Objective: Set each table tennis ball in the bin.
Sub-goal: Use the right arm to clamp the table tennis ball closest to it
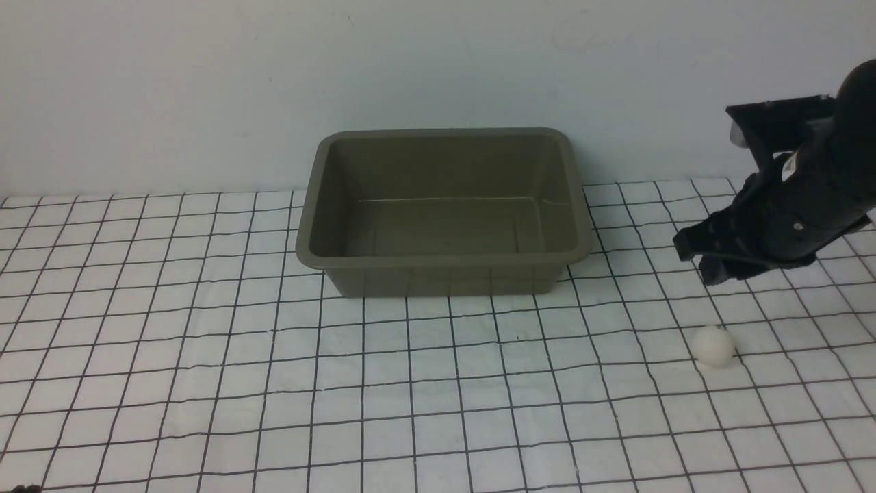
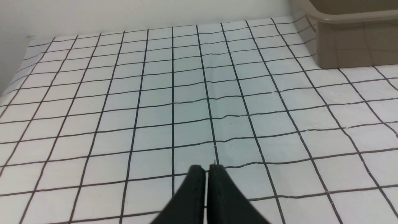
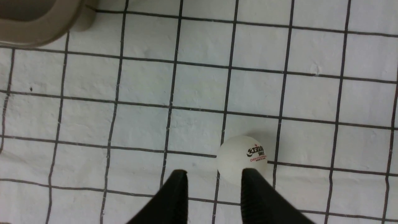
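The left fingers are pressing together with only a hairline slit between them, gripping nothing and hanging low over a bare stretch of the table, whose white cover is carrying a black grid. To their right the bin is sitting near the far edge of the table, about midway along it and close to the pale wall. Its opening is facing up and its floor is showing nothing inside. Further right, the table tennis ball is lying on the grid toward the right side of the table. It is well apart from the bin and nearer the front edge than the bin's front wall. The right fingers are standing apart with a clear gap and clamping nothing. In the right wrist view the ball is not lying in that gap; it is showing just past one fingertip, which is covering part of it. In the front view the right arm is reaching in from the right edge, its fingers hovering above the table, higher than the ball and on its far side.
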Robot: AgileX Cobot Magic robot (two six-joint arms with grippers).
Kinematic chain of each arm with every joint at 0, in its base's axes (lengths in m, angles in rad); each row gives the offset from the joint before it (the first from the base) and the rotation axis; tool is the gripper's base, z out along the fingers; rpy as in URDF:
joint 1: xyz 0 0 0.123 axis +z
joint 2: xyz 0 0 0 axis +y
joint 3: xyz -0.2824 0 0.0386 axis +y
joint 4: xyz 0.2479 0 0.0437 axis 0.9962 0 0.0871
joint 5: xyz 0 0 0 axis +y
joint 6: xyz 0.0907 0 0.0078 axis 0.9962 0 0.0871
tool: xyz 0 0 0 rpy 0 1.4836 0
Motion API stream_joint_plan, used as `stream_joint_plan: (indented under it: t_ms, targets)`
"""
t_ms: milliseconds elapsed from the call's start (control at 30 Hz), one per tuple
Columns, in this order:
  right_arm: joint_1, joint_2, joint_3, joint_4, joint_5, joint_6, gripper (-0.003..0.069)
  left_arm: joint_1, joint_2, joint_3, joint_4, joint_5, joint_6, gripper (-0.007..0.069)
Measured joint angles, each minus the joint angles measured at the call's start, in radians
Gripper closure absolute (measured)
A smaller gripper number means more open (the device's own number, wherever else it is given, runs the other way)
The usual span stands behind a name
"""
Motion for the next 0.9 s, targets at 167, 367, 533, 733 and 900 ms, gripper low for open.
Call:
stream_joint_plan:
  t_ms: [167,367,533,733,900]
  targets:
    - [0.0,0.047,0.0,-0.053,0.01,-0.001,0.0324,0.0,0.0,0.0,0.0,0.0,0.0,0.0629]
    - [0.0,0.104,-0.002,-0.079,0.006,-0.001,0.0265,0.0,0.0,0.0,0.0,0.0,0.0,0.0629]
    - [0.0,0.147,-0.013,-0.092,-0.012,-0.001,0.0242,0.0,0.0,0.0,0.0,0.0,0.0,0.0629]
    - [0.0,0.201,-0.013,-0.105,-0.031,-0.003,0.0239,0.0,0.0,0.0,0.0,0.0,0.0,0.0629]
    - [-0.001,0.248,-0.016,-0.117,-0.046,-0.003,0.0239,0.0,0.0,0.0,0.0,0.0,0.0,0.0629]
